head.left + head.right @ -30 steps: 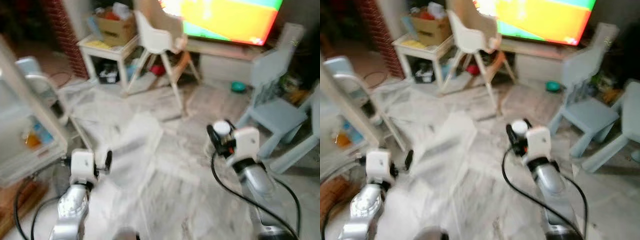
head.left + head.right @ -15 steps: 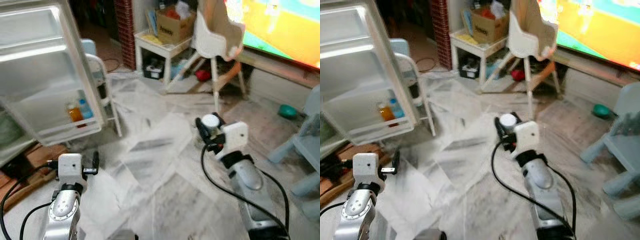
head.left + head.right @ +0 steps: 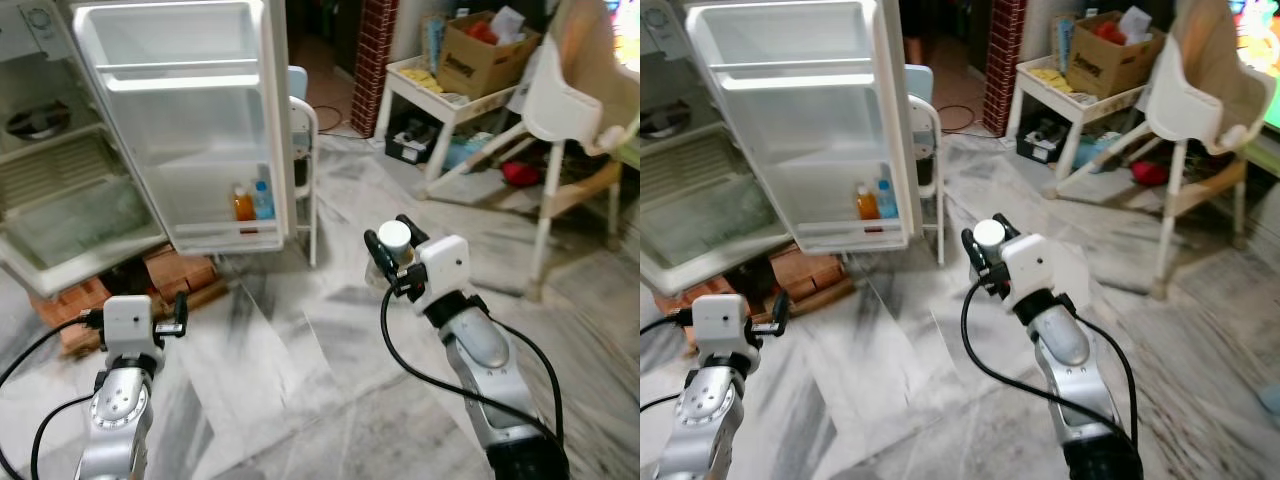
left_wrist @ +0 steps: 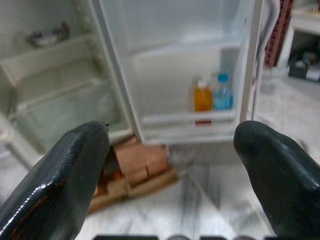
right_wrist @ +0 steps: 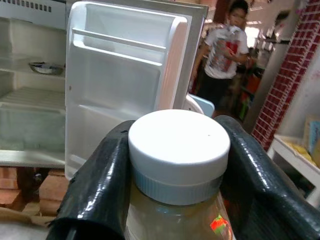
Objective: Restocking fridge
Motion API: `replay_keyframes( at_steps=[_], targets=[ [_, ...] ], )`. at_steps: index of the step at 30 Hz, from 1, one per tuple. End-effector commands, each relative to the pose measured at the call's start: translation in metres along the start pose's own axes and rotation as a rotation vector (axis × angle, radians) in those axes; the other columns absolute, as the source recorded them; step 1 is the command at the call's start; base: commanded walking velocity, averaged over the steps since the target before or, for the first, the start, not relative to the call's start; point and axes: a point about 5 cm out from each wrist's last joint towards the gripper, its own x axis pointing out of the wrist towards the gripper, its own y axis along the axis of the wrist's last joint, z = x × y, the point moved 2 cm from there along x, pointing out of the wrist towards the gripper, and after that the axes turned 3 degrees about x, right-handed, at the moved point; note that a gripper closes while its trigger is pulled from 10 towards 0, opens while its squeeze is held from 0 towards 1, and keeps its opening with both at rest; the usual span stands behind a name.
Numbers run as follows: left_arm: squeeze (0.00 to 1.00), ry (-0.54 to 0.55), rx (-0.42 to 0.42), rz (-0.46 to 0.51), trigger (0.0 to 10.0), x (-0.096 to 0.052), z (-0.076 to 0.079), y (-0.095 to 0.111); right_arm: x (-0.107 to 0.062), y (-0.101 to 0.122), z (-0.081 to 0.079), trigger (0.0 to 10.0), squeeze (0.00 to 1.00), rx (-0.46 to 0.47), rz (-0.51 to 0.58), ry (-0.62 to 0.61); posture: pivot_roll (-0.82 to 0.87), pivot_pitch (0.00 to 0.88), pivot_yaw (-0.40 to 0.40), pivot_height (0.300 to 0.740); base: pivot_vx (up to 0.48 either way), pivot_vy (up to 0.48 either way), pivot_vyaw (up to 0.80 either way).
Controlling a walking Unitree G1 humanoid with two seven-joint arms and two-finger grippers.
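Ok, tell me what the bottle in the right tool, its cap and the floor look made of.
Bottle: likely clear plastic, pale liquid showing through; glass is possible. Cap: matte white plastic with a ribbed skirt. Floor: polished grey-veined marble or marble-look tile, with faint sheen and seams. The right tool clamps the bottle's neck.

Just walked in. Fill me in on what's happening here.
The robot stands on the marble floor facing an open fridge, restocking it. Its right claw is shut on a white-capped bottle of pale liquid, held up in front of it, apart from the fridge. The left claw is open, holding nothing and pointing at the fridge door, whose bottom shelf already holds an orange bottle and a blue-capped bottle. A person stands beyond the door.
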Motion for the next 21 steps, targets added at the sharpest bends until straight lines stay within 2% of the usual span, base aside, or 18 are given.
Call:
replay_keyframes(
  at_steps=[1,8,18,21],
  targets=[
    [0.00,-0.004,0.011,-0.004,10.0,-0.0018,-0.0007,-0.0012,0.0049,0.0122,0.0020,10.0,0.00,-0.012,0.051,0.010,0.03,0.000,-0.013,0.740,0.300,0.247,0.78],
    [0.00,-0.008,0.007,-0.007,10.0,-0.0018,0.0015,-0.0026,0.0119,0.0195,0.0021,10.0,0.00,-0.003,0.074,0.032,0.03,0.000,-0.019,0.740,0.296,0.251,0.78],
    [0.00,-0.006,0.014,-0.005,10.0,-0.0010,0.0013,-0.0027,0.0084,0.0178,0.0038,10.0,0.00,-0.004,0.068,0.039,0.03,0.000,-0.020,0.740,0.326,0.249,0.78],
    [0.00,-0.011,0.019,-0.008,10.0,-0.0010,0.0025,-0.0036,0.0077,0.0175,0.0040,10.0,0.00,-0.004,0.066,0.041,0.03,0.000,-0.020,0.740,0.380,0.000,0.78]
  ],
)
